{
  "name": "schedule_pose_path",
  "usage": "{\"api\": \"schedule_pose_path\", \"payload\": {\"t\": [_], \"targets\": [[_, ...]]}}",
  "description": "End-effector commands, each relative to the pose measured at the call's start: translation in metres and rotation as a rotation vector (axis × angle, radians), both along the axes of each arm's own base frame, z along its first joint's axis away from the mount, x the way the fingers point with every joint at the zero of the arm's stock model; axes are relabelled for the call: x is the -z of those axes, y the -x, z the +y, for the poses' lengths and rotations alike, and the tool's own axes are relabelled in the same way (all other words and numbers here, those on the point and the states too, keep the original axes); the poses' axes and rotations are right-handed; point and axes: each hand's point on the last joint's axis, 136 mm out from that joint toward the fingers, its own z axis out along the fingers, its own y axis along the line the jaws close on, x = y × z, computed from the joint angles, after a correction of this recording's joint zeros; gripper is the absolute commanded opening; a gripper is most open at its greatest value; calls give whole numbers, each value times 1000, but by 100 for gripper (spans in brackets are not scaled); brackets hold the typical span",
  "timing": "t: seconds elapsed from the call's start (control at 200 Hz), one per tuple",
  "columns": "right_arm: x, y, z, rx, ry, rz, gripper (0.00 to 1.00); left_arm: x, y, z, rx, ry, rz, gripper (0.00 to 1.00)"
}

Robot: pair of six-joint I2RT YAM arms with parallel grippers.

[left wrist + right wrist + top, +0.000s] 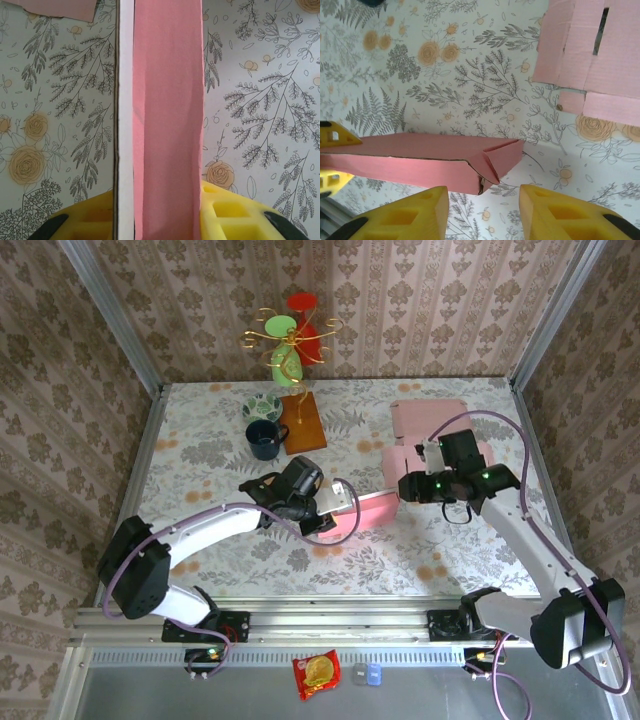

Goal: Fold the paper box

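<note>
Beside the dark mug (264, 439), the left gripper (322, 512) is clamped on the paper box (362, 508) and covers its near end. The box spans mid-table between both arms. The right gripper (408, 487), its fingers apart, hides the box's far end. Flat pink cardboard (428, 420) lies behind.

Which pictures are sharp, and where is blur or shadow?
Top external view: sharp, evenly lit. Left wrist view: the paper box is near and slightly soft; the left gripper's fingers at the bottom are blurred. Right wrist view: the tablecloth is sharp, a faint shadow below the box.
</note>
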Motion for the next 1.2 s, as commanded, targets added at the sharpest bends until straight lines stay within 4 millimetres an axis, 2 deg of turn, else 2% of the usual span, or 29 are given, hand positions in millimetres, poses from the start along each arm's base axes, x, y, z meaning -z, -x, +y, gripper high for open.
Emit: {"api": "schedule_pose_path", "payload": {"t": [0.0, 0.495, 0.85, 1.195], "targets": [[-6, 0, 3, -106, 67, -39, 42, -6, 3, 8, 10, -21, 3, 22], [8, -12, 15, -207, 192, -42, 33, -6, 1, 8, 11, -19, 9, 22], [15, -15, 13, -212, 258, -35, 17, -6, 0, 8, 10, -17, 11, 22], [18, -18, 12, -203, 303, -37, 7, -6, -1, 7, 8, -15, 16, 22]]}}
